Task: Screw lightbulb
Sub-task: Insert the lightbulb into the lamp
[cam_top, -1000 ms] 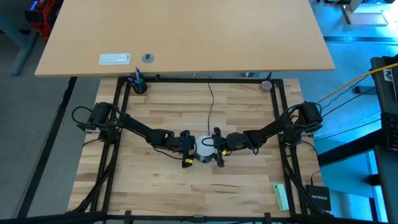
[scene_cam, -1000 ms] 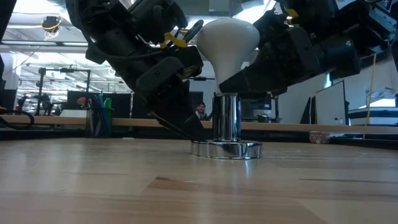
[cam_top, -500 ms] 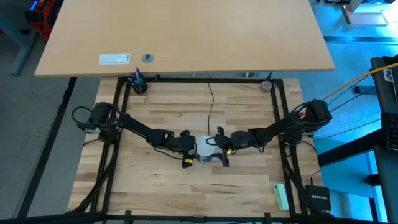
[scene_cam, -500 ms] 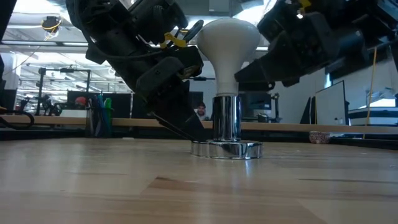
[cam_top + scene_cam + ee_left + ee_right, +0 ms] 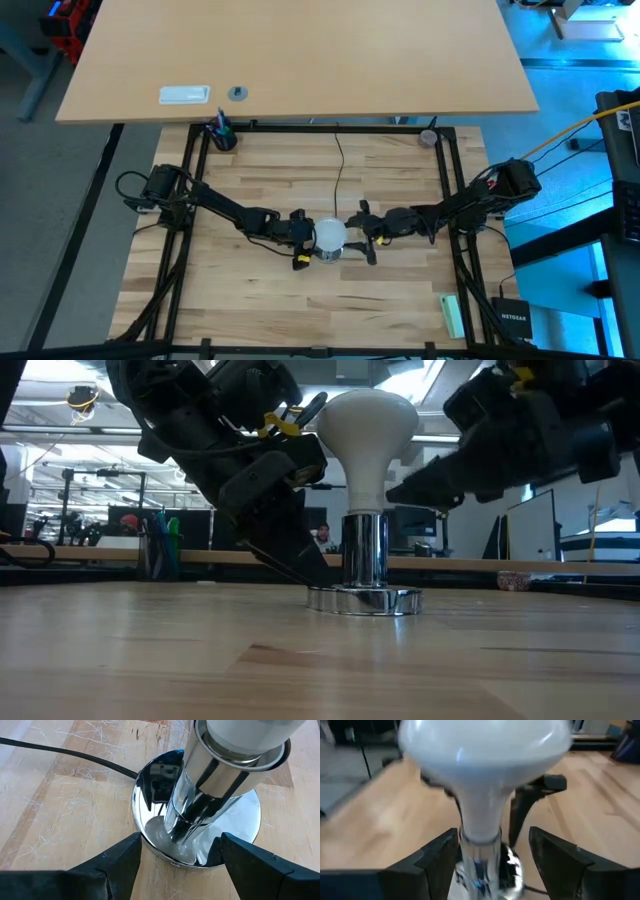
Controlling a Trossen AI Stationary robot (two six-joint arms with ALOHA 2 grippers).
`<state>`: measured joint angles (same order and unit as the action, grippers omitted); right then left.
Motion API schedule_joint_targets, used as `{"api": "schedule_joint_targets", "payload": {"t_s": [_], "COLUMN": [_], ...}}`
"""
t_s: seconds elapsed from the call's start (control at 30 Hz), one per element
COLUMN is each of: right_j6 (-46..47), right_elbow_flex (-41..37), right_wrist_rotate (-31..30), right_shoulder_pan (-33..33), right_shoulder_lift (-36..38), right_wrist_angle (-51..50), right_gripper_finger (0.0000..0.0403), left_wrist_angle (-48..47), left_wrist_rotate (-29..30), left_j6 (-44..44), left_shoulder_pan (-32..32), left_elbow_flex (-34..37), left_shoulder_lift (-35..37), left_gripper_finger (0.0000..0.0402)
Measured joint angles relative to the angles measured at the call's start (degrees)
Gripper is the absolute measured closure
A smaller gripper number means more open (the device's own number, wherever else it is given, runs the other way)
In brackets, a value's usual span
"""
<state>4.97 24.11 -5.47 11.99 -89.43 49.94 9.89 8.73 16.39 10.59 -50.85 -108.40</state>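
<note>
Where the two arms meet: a silver socket (image 5: 365,565) stands upright on the wooden table (image 5: 270,300); every place below is given from this socket.
Left arm: reaches in from the socket's left side, low over the table.
Left gripper (image 5: 303,242): just left of the socket, pointing at it, with its tip down by the round foot.
Left fingers (image 5: 117,862): spread apart, one on either side of the socket's shiny stem, above the near rim of the foot. A gap shows between each finger and the stem, so they grasp nothing. Whether they brush the foot itself cannot be told.
Lightbulb (image 5: 365,425): white, seated upright in the top of the socket with its dome up and its neck going into the silver collar. Neither gripper touches it.
Cord (image 5: 338,170): thin and black, running from the socket's foot away toward the far edge of the table.
Right gripper (image 5: 367,236): just right of the socket at the height of the bulb, aimed at it and clear of the glass.
Right fingers (image 5: 437,857): released and wide apart. From the wrist camera they frame the bulb's neck, with wood showing between each finger and the bulb.
Right arm: stretches away from the socket to the table's right edge.
</note>
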Motion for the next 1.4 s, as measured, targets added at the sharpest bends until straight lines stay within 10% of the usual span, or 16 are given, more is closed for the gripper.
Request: {"api": "schedule_joint_targets", "payload": {"t_s": [0.57,1.07,1.4], "right_j6": [-5.97,-8.67,-9.84], "right_elbow_flex": [1.73,9.33,9.74], "right_wrist_rotate": [31.46,36.58,33.17], "right_shoulder_pan": [-12.08,-12.15,-11.97], "right_shoulder_lift": [-8.07,-15.63,-15.58], "right_wrist_angle": [7.89,10.18,7.63], "right_gripper_finger": [0.0155,0.0157,0.0252], "left_wrist_angle": [0.00,0.28,0.29], "left_wrist_rotate": [-0.01,-0.02,0.00], "left_j6": [0.27,-0.23,0.00], "left_shoulder_pan": [-0.01,-0.02,-0.01], "left_elbow_flex": [0.00,0.00,0.00], "left_shoulder_lift": [0.00,0.00,0.00], "left_gripper_finger": [0.0141,0.0141,0.0141]}}
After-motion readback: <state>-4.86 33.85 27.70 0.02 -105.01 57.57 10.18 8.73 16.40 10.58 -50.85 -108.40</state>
